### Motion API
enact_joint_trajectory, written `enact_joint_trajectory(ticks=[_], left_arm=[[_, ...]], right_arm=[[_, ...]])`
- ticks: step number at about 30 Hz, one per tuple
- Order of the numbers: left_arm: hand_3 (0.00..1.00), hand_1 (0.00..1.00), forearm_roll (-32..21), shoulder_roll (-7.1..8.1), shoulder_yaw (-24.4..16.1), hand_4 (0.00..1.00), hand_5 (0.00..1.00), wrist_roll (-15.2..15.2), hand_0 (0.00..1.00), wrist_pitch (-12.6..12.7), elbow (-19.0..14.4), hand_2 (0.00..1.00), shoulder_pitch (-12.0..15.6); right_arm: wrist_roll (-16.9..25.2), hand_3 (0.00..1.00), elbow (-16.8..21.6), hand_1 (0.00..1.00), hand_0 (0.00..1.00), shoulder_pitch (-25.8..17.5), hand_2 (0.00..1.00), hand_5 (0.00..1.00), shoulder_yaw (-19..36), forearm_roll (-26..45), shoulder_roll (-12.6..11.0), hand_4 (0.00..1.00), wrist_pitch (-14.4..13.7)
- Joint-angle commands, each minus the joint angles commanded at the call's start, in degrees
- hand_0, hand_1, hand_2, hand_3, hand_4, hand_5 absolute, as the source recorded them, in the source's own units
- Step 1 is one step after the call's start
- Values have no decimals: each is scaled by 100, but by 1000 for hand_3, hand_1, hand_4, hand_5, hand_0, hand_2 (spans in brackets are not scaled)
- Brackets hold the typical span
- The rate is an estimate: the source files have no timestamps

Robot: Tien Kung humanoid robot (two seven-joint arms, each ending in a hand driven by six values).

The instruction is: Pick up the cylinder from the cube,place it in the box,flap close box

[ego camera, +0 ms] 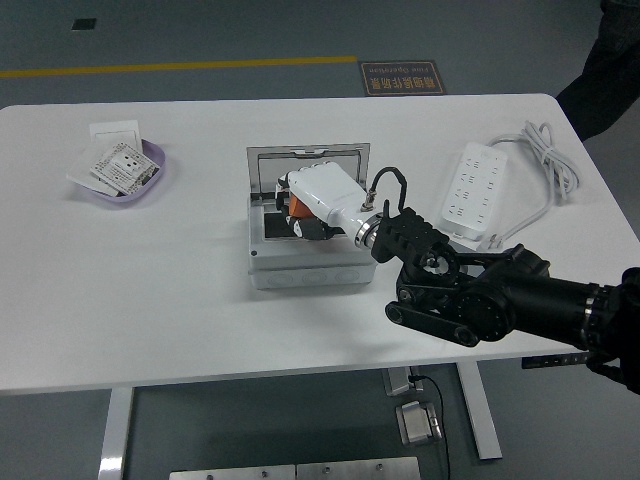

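- Right hand (318,198) is down over the open box (307,255), fingers curled around the orange cylinder (296,209), which sits just above the box's inside.
- Box lid (308,161) stands up at the back.
- Off to the left there's a purple bowl (150,182) with cards in it; a power strip (474,192) lies on the right of the table (200,300).
- Dark trouser leg of a person (612,70) at the top right corner.
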Motion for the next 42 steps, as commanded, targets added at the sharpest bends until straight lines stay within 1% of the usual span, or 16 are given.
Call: enact_joint_trajectory(ticks=[1, 6, 7, 12, 13, 18, 19, 24, 25, 30, 31, 33, 35, 37, 39, 42], left_arm=[[662, 716, 10, 0, -7, 721, 242, 4, 669, -4, 0, 673, -2], [662, 716, 99, 0, -89, 721, 242, 81, 669, -58, 0, 673, -3], [656, 716, 125, -1, -110, 718, 244, 100, 670, -70, 0, 668, -1], [656, 716, 177, -2, -144, 718, 244, 145, 670, -102, 0, 668, 4], [651, 716, 178, -1, -141, 714, 243, 148, 674, -105, 0, 660, 4], [651, 716, 141, -3, -80, 714, 243, 138, 674, -110, 0, 660, -2], [651, 718, 121, -5, -53, 712, 244, 131, 674, -110, 0, 658, -4], [651, 718, 71, -7, 22, 712, 244, 117, 674, -116, 0, 658, -11], [649, 719, 65, -6, 32, 710, 243, 115, 674, -118, 0, 657, -10], [649, 719, 49, -8, 58, 710, 243, 114, 674, -123, 0, 657, -4], [644, 719, 33, -9, 75, 707, 241, 112, 675, -124, 0, 649, -2], [644, 719, 15, -14, 89, 707, 241, 112, 675, -124, 0, 649, 2], [644, 719, -8, -21, 106, 707, 241, 111, 675, -123, 0, 649, 7], [641, 717, -22, -33, 112, 706, 240, 114, 675, -121, 0, 646, 15], [641, 717, -29, -41, 112, 706, 240, 118, 675, -119, 0, 646, 23], [641, 717, -25, -56, 93, 706, 240, 129, 675, -118, 0, 646, 39]], right_arm=[[10, 491, -10, 209, 118, 4, 443, 18, 19, 11, 5, 274, 19], [29, 491, -55, 209, 118, 11, 443, 18, 70, 47, 32, 274, 79], [31, 620, -58, 314, 224, 11, 526, 90, 77, 50, 36, 488, 86], [34, 620, -68, 314, 224, 5, 526, 90, 76, 66, 59, 488, 96], [35, 665, -69, 475, 418, 3, 610, 454, 74, 69, 64, 622, 96], [40, 665, -84, 475, 418, -15, 610, 454, 52, 95, 85, 622, 85], [43, 672, -87, 555, 571, -21, 630, 548, 47, 101, 87, 760, 81], [53, 672, -92, 555, 571, -39, 630, 548, 32, 117, 87, 760, 75], [52, 682, -92, 559, 588, -41, 632, 576, 31, 117, 87, 798, 74], [38, 682, -72, 559, 588, -45, 632, 576, 31, 105, 88, 798, 69], [32, 684, -60, 557, 595, -48, 614, 600, 35, 97, 85, 816, 68], [15, 684, -5, 557, 595, -63, 614, 600, 70, 78, 64, 816, 67], [-20, 684, 128, 557, 595, -92, 614, 600, 149, 45, 8, 816, 67], [-71, 685, 342, 533, 598, -136, 601, 615, 272, 8, -99, 833, 67], [-115, 685, 562, 533, 598, -178, 601, 615, 385, -15, -206, 833, 66], [-169, 685, 952, 533, 598, -262, 601, 615, 616, -25, -450, 833, 60]])
